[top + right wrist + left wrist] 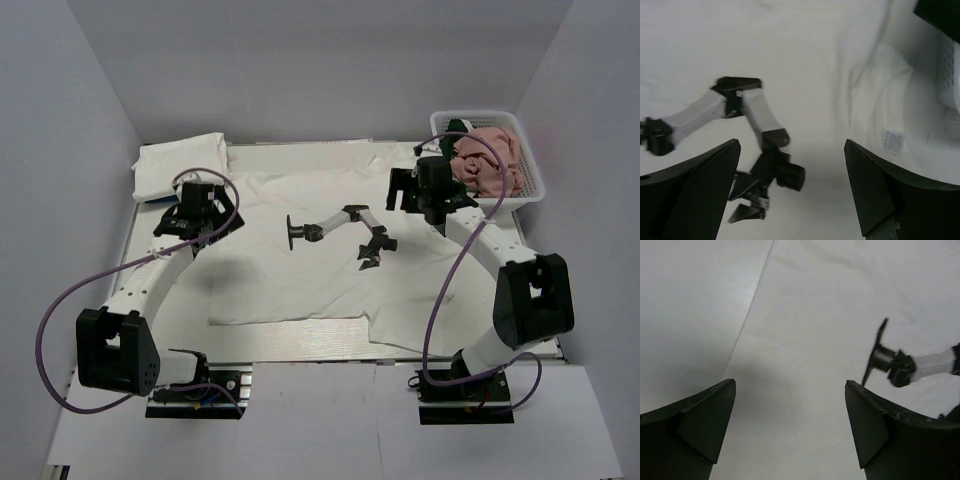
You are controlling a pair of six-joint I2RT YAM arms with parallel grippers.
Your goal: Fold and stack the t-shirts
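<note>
A white t-shirt (pixel 300 290) with a dark robot-arm print (pixel 340 235) lies spread flat across the table. My left gripper (pixel 212 215) is open and empty, hovering over the shirt's left part; in the left wrist view (pixel 790 384) white cloth lies under it and the print (pixel 892 362) is to the right. My right gripper (pixel 412 192) is open and empty over the shirt's upper right. In the right wrist view (pixel 792 142) the print (pixel 757 125) and the collar label (pixel 892 142) show. A pink t-shirt (pixel 490 160) and a dark cloth (pixel 457 128) sit in the basket.
A folded stack of white shirts (pixel 180 165) lies at the back left corner. The white mesh basket (pixel 530 185) stands at the back right, close behind my right gripper. Grey walls enclose the table on three sides.
</note>
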